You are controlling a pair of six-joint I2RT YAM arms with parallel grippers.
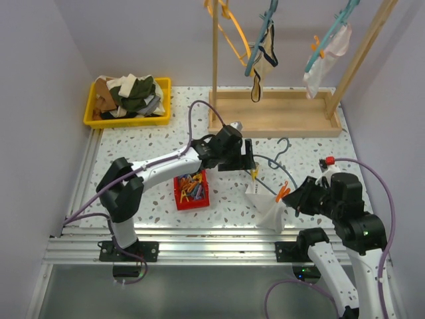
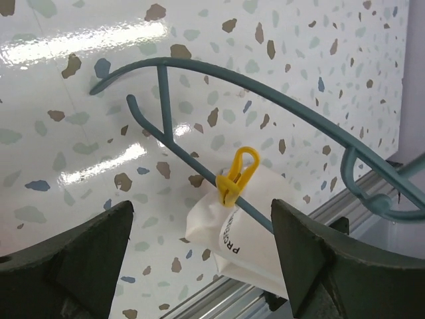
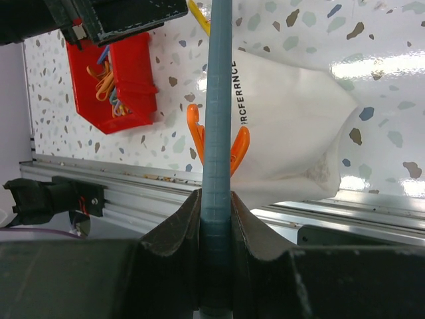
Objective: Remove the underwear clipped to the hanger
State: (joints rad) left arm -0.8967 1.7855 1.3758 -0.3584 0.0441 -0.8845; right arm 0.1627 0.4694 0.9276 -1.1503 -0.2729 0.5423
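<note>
Hanger (image 3: 217, 133) sits clamped in closed right jaws; left jaws stand wide open, empty, facing the yellow clip (image 2: 236, 176). Closing off-centre may miss the clip, tugging the underwear (image 3: 292, 126) askew.

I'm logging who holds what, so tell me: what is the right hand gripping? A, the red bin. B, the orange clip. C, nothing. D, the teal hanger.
D: in the right wrist view the right hand is shut on the bar of the teal hanger, with the orange clip further along it.
</note>
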